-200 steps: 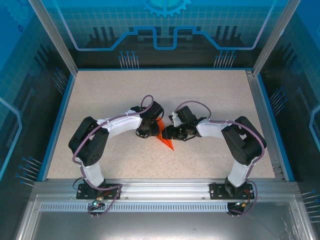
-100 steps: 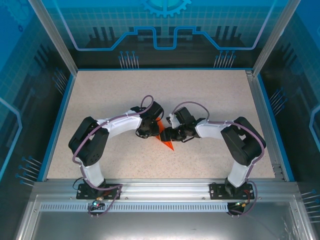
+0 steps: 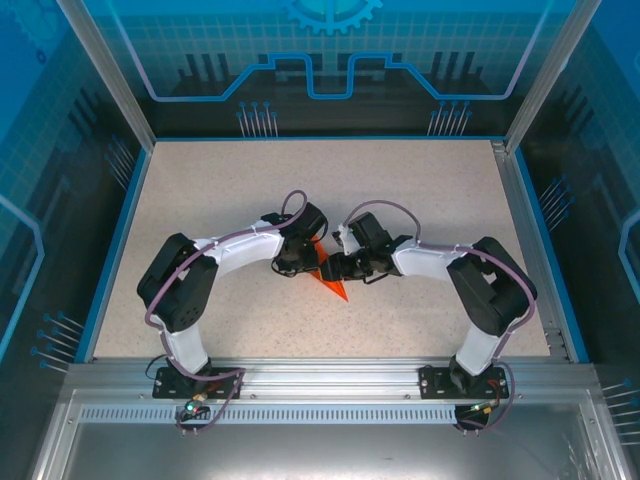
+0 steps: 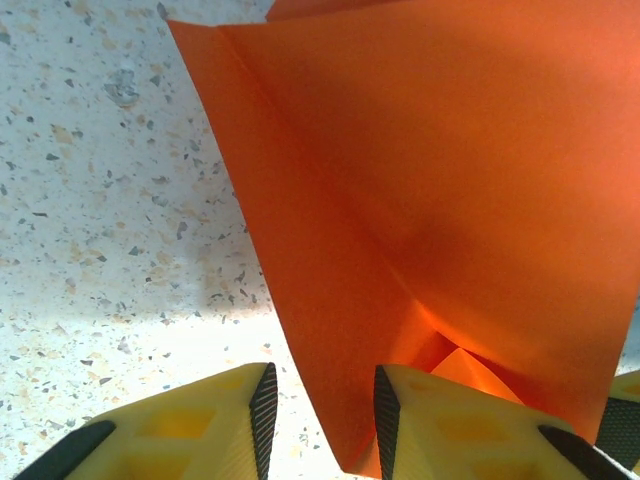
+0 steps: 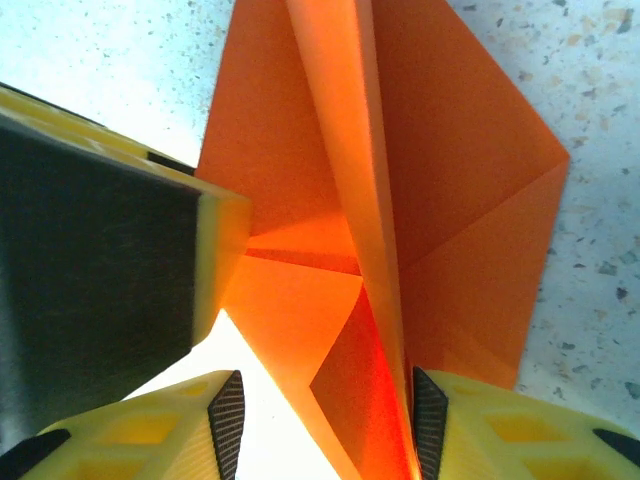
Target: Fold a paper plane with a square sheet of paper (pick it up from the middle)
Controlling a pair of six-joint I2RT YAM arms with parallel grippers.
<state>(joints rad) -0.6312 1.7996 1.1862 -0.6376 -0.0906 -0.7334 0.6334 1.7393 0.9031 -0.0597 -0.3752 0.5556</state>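
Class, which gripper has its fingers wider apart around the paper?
The right gripper: its fingers leave a broad gap with several folds of the paper in it. The left gripper has its fingers closer together, with only a paper edge between them.

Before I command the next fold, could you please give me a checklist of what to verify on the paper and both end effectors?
1. The left end effector straddles the paper: ok.
2. It is clamped on the paper: not ok, bare table shows inside the jaws.
3. The right end effector straddles the paper: ok.
4. It is clamped on the paper: not ok, the jaws stand wide apart.
5. Folds pressed flat: not ok, a ridge stands up along the middle.
6. Both end effectors clear of each other: cannot tell, they sit very close.
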